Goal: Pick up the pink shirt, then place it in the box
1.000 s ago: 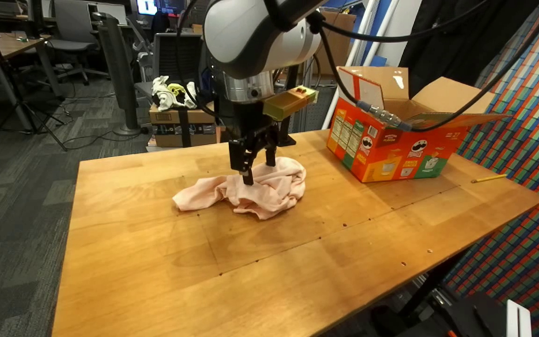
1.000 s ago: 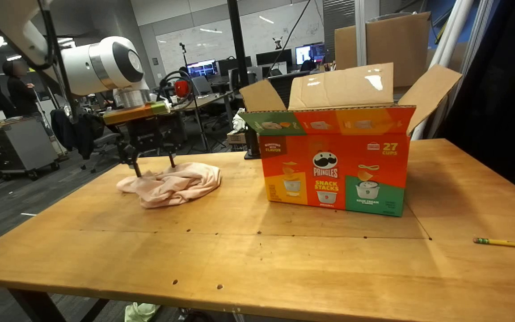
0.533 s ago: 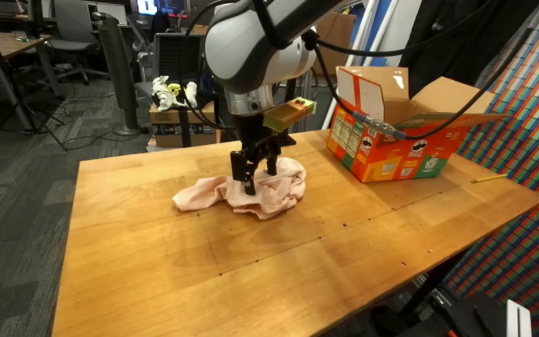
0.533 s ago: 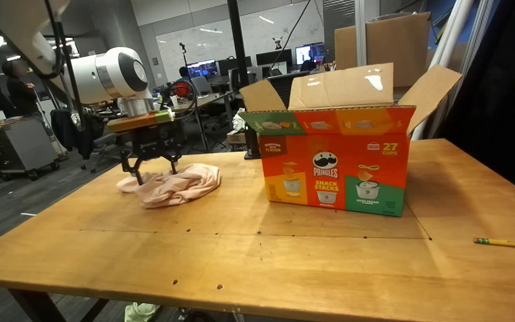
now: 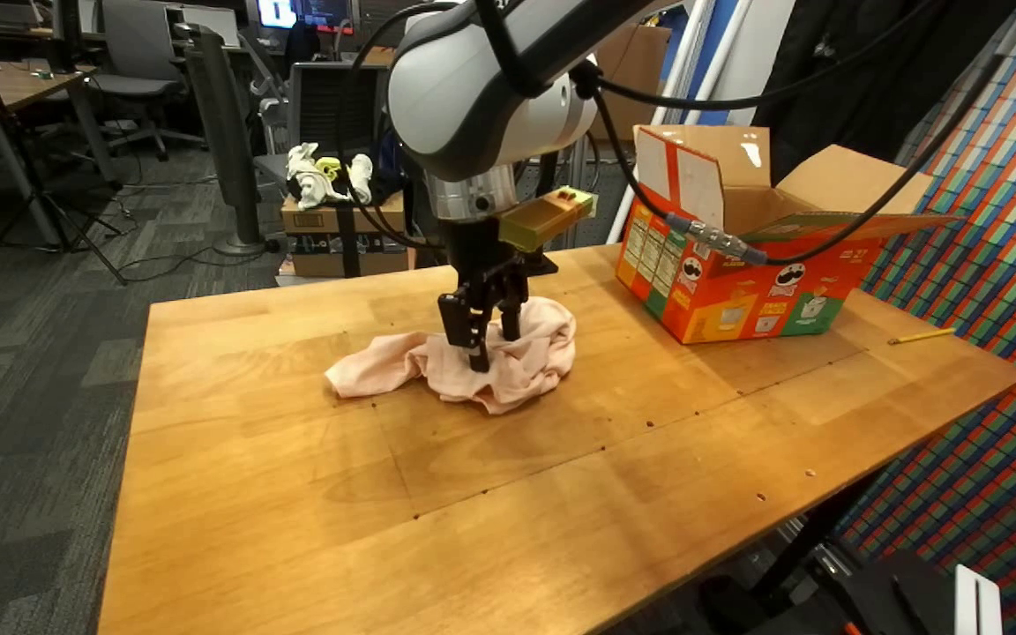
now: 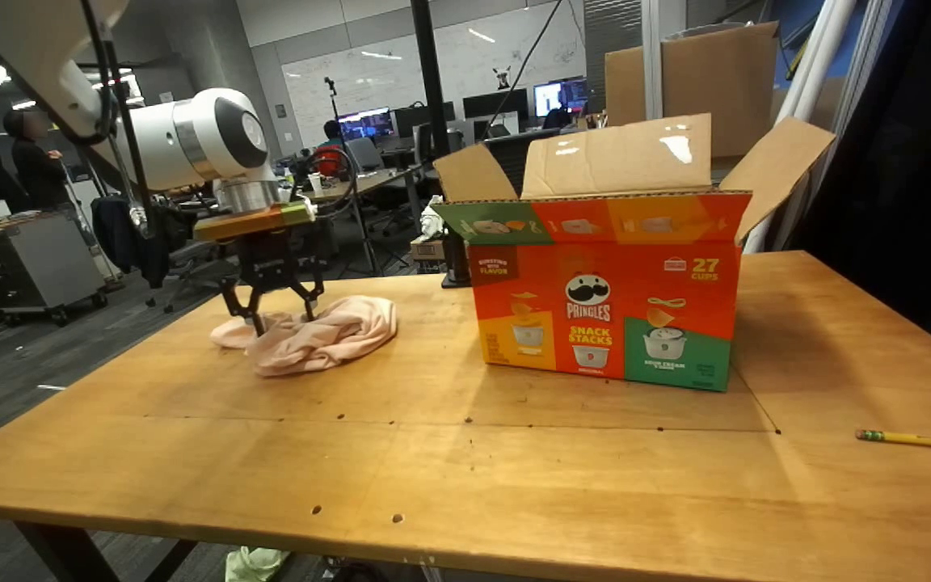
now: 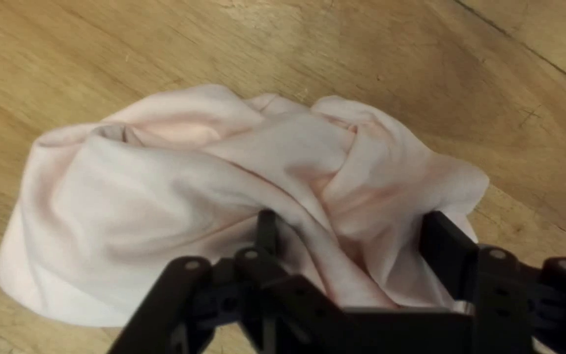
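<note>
Exterior views, both: wooden tabletop (image 5: 296,494) in use, with the task judged to be in its early part; approach done, grasp not yet made.

Cardboard box (image 6: 607,303), red-printed and open at the top, set close to the far edge, toward the far right corner. Placing not begun, so far as can be seen; its bottom is hidden in both exterior views.

Pink shirt (image 6: 316,343) found crumpled on the tabletop, nearer the far edge than the near one, well apart from the box, with one end stretched toward the left edge. Lift not made. Left to be done, as judged: shirt to be raised clear, carried toward the far right corner, lowered into the box and released.

Wrist view: black fingers (image 7: 445,253) sunk among the folds of the shirt, standing apart, with cloth bunched between. No pinch is seen as yet; closing is judged the next step, with the loose end to be drawn up as well.
</note>
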Controlling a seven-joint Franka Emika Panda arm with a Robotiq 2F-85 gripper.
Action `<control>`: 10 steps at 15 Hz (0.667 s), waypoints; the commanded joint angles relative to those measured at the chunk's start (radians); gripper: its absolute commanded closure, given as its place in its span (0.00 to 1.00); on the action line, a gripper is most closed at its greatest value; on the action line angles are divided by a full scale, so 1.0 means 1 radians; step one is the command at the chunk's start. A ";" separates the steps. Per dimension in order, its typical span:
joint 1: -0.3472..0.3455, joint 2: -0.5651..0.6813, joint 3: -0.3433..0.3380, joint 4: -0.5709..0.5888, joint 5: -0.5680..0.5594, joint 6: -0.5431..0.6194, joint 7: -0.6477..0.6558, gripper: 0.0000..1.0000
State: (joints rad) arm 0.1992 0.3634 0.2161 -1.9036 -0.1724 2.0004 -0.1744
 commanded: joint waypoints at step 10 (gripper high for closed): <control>0.011 -0.060 -0.017 -0.023 -0.024 -0.015 -0.002 1.00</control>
State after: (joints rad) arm 0.1992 0.3470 0.2066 -1.9069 -0.1734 1.9980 -0.1748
